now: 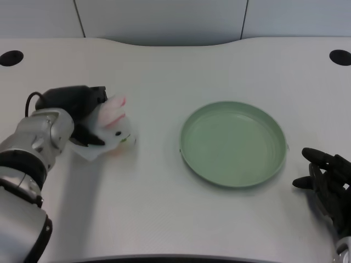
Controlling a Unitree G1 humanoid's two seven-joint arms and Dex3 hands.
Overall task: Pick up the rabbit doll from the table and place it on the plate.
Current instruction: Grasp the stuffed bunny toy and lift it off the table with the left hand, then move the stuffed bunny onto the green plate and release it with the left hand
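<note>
Nearest me, my silver left forearm (33,148) reaches in from the desk's (164,219) near left corner, and at its end my left hand (77,112) is wrapped around the rabbit doll (112,131), fingers closed on the back of its white body so that the pink-lined ears and the little face stick out to the right of my grip. The doll sits toward the left edge of the desk, about halfway back, and I cannot tell whether its underside is touching the surface or just clear of it. I judge it to be light and soft, a plush thing that gives under my fingers rather than resisting; it should not slip readily, since fabric catches well, and it will not break if it drops. The risk is more that a loose hold on an ear or a fold lets it sag and tumble, so the body is the right place to hold, as I have it now. Well apart to the right, a little past the desk's middle, lies the green plate (274,164), shallow, round and holding nothing. Beyond both, the far edge of the desk curves below the grey wall panels (164,16).
</note>
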